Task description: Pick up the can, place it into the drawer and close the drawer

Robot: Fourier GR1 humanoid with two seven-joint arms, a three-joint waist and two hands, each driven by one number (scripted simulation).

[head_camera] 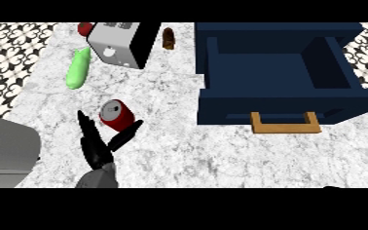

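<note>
i see my left robot hand (96, 148) low at the near left of the table (215, 151), fingers straight and spread open, thumb reaching right. the red can (118, 115) lies tilted between fingers and thumb, silver top facing me, nothing curled round it; i read no label on it. to the far right the dark blue drawer (277, 73) stands open with a wooden handle (285, 124) on its near face. far left sit a toaster (122, 43), a green cucumber (78, 68), a red fruit (84, 28) and a brown bottle (168, 38). no writing readable.
</note>
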